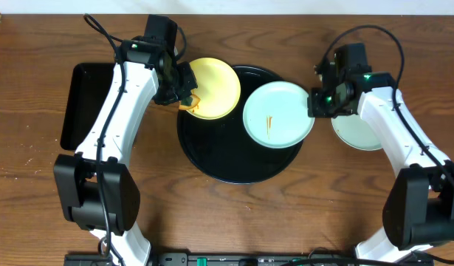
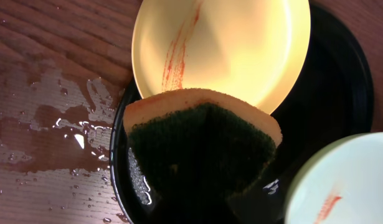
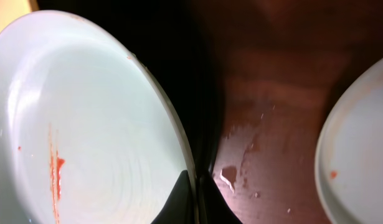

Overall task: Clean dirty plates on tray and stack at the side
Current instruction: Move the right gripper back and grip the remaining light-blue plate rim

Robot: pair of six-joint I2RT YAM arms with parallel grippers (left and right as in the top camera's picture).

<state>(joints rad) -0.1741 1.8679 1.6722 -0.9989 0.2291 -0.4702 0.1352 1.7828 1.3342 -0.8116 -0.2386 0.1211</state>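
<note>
From above, my left hand (image 1: 184, 94) is clenched on the sponge (image 1: 190, 104), right at the yellow plate's (image 1: 214, 85) left edge. That plate hangs over the rim of the round black tray (image 1: 234, 168), so a hard push could tip it off. My right hand (image 1: 315, 102) pinches the rim of the mint plate (image 1: 278, 114) above the tray. A second mint plate (image 1: 357, 134) sits on the surface beside it.

My left camera: the red smear (image 2: 179, 57) is past the sponge, and water (image 2: 54, 132) lies on the surface — slippery.

My right camera: I hold only a thin bit of rim — the mint plate could slide out.
</note>
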